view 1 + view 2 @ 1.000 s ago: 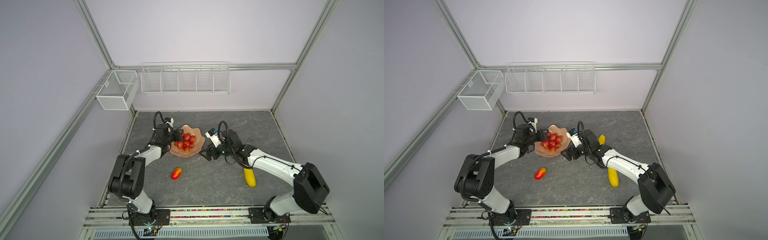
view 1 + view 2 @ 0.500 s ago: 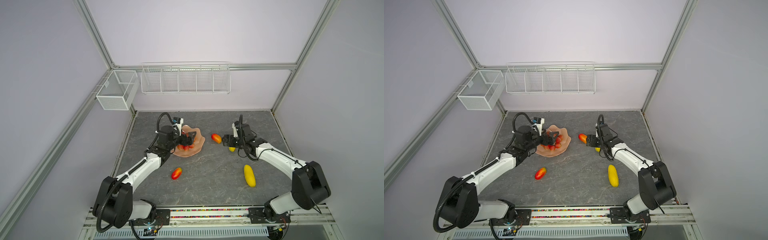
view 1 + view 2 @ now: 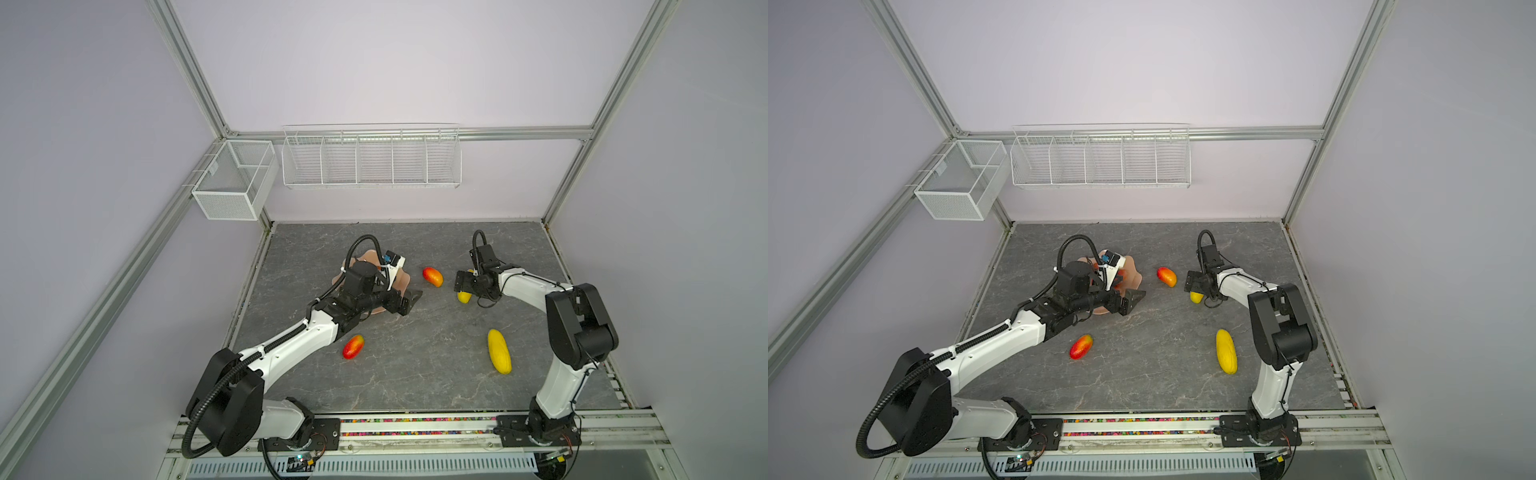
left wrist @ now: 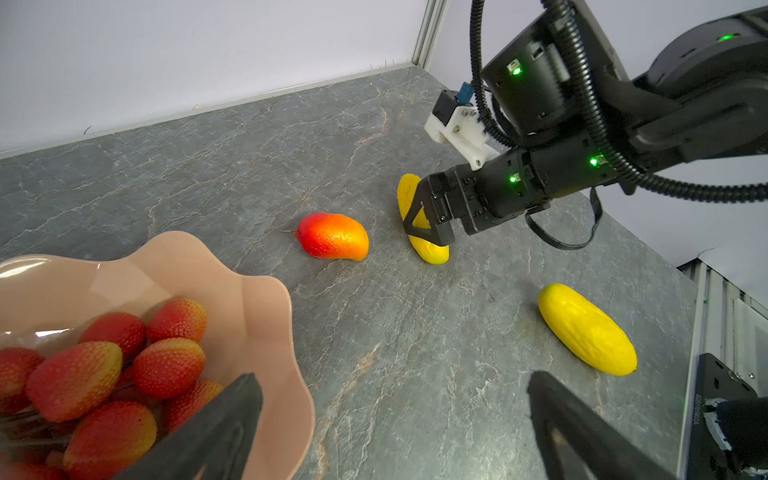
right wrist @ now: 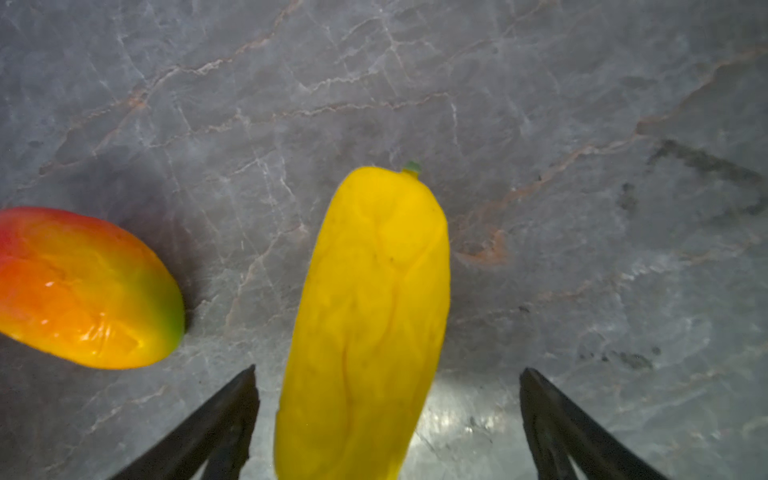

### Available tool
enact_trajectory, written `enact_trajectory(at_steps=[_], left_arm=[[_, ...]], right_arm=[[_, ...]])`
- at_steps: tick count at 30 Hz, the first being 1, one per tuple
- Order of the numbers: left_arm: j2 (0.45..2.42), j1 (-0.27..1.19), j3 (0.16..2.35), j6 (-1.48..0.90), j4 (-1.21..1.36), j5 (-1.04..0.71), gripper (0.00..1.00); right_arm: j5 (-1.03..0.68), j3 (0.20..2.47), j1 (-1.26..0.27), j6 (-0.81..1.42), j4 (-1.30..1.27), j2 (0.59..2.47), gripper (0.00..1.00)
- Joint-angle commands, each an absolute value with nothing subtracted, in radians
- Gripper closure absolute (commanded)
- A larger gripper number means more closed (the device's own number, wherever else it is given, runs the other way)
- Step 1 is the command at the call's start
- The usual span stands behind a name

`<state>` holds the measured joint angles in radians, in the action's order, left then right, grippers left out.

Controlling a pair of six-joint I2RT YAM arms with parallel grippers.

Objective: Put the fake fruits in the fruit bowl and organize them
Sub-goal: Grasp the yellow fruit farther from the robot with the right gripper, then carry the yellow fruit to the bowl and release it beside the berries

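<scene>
The peach-pink fruit bowl (image 4: 257, 299) holds the bunch of red fruit (image 4: 104, 374); in both top views my left arm covers most of the bowl (image 3: 402, 279). My left gripper (image 4: 395, 380) is open and empty over bare table just beside the bowl's rim (image 3: 409, 303). My right gripper (image 5: 386, 374) is open, its fingers on either side of a yellow fruit (image 5: 374, 291) lying on the table (image 3: 464, 296). A red-orange mango (image 3: 432, 276) lies between this fruit and the bowl. A second mango (image 3: 353, 346) and a second yellow fruit (image 3: 498, 351) lie nearer the front.
Two white wire baskets hang on the back wall (image 3: 370, 160) and at the left corner (image 3: 235, 187). The grey stone table (image 3: 415, 382) ends at a metal rail (image 3: 415, 424) in front, where both arm bases sit.
My left gripper opened, left the red fruit in the bowl and drew back off its rim. My right arm swung away from the bowl to the yellow fruit, jaws opening wider.
</scene>
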<state>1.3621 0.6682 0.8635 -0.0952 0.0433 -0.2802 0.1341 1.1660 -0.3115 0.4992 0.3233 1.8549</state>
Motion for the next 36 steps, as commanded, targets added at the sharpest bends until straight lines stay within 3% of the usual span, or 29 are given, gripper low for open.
enact_trajectory(at_steps=[1,3,6,11,18,25,36], left_arm=[[1.367,0.671,0.855,-0.082,0.051,-0.276,0.01],[1.356,0.672,0.847,-0.080,0.049,-0.264,0.01],[1.342,0.671,0.835,-0.078,0.051,-0.238,0.01],[1.321,0.670,0.815,-0.085,0.072,-0.199,0.01],[1.277,0.655,0.809,-0.183,0.071,-0.065,0.01],[1.274,0.506,0.815,-0.350,0.028,-0.102,0.01],[1.224,0.489,0.774,-0.358,-0.009,0.006,0.00]], right_arm=[[0.136,1.198,-0.306,0.503,0.310,1.887,0.08],[0.131,1.208,-0.304,0.502,0.310,1.903,0.14],[0.123,1.217,-0.301,0.502,0.314,1.917,0.40],[0.112,1.227,-0.300,0.490,0.328,1.919,0.49],[0.075,1.213,-0.396,0.329,0.260,1.817,0.52],[0.028,1.344,-0.564,0.230,0.275,1.809,0.52],[-0.118,1.674,-0.631,0.265,0.270,2.049,0.51]])
